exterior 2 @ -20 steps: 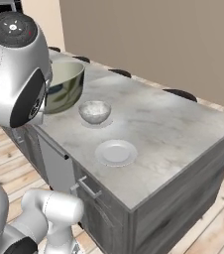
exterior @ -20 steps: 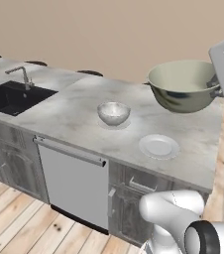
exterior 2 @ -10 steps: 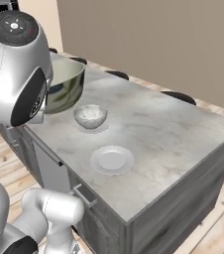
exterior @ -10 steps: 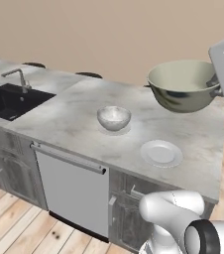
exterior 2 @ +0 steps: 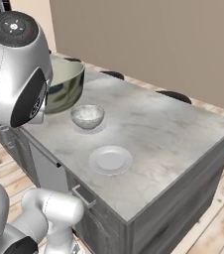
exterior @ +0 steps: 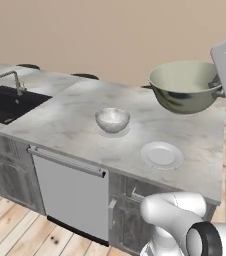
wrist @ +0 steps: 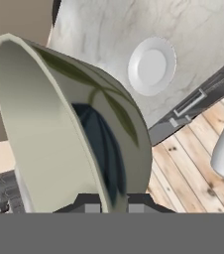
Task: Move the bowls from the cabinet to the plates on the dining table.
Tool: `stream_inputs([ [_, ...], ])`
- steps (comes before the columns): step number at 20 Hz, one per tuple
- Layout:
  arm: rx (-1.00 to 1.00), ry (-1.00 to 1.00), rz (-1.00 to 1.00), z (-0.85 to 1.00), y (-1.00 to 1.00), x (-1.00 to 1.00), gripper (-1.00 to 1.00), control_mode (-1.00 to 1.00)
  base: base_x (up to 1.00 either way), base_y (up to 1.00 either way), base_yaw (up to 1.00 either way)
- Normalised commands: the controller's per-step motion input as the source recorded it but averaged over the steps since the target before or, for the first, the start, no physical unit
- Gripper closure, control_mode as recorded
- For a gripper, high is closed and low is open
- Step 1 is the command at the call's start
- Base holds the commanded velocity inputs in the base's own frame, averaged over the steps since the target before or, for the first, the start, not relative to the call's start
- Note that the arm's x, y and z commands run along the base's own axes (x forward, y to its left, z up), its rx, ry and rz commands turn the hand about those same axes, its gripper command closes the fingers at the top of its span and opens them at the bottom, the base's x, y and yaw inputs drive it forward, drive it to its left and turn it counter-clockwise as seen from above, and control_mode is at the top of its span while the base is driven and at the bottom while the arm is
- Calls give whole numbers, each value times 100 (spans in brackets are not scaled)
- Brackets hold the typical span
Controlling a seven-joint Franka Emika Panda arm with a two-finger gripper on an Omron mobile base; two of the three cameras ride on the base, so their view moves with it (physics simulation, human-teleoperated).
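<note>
So I've got the greenish bowl [exterior: 187, 86] up in the air, pinched at its rim, sitting roughly level above the far right part of the dining table [exterior: 75, 117]; cream inside, darker mottled green outside, and from the hand view [wrist: 79, 124] it looms huge and edge-on. The other bowl [exterior: 112, 119], the pale marbled 1, sits upright on the marble top, on what looks like a plate I can barely make out under it. 1 bare plate [exterior: 161, 154] lies flat nearer the front edge, apart from that bowl, a pale round disc almost blending into the marble.
</note>
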Motion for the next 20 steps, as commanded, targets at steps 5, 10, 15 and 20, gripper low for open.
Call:
stream_inputs([
  [5,0,0,0,0,0,0,100,100,24,15,-18],
  [10,0,0,0,0,0,0,100,100,36,11,-6],
  [15,-2,0,-4,-7,3,33,100,-100,0,0,0],
  [20,-1,3,0,-8,3,33,100,-100,0,0,0],
])
